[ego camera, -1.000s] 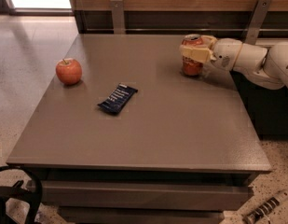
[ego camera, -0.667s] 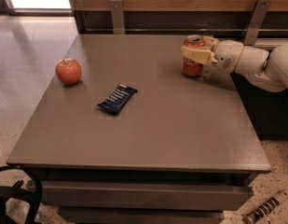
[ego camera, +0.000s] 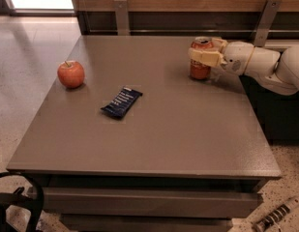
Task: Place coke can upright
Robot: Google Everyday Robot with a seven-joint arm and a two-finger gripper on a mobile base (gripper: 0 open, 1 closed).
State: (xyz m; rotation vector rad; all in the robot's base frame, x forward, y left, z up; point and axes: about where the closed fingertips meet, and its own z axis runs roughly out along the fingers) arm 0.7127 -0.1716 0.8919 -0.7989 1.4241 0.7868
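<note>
The coke can [ego camera: 200, 69] is a red-orange can with a silver top. It stands upright on the grey table [ego camera: 154, 129] near the far right edge. My gripper [ego camera: 203, 54] comes in from the right on a white arm, and its cream fingers [ego camera: 207, 56] wrap around the can's upper half. The can's bottom rests on the table or sits just above it; I cannot tell which.
A red apple [ego camera: 71, 74] sits at the table's left side. A dark blue snack bar wrapper [ego camera: 122, 102] lies left of the middle. A wooden wall with metal brackets [ego camera: 121, 14] runs behind the table. Dark base parts [ego camera: 18, 202] show at the bottom left.
The gripper with the can has shifted slightly and the can still stands upright near the table's far right edge. The apple and wrapper have not moved.
</note>
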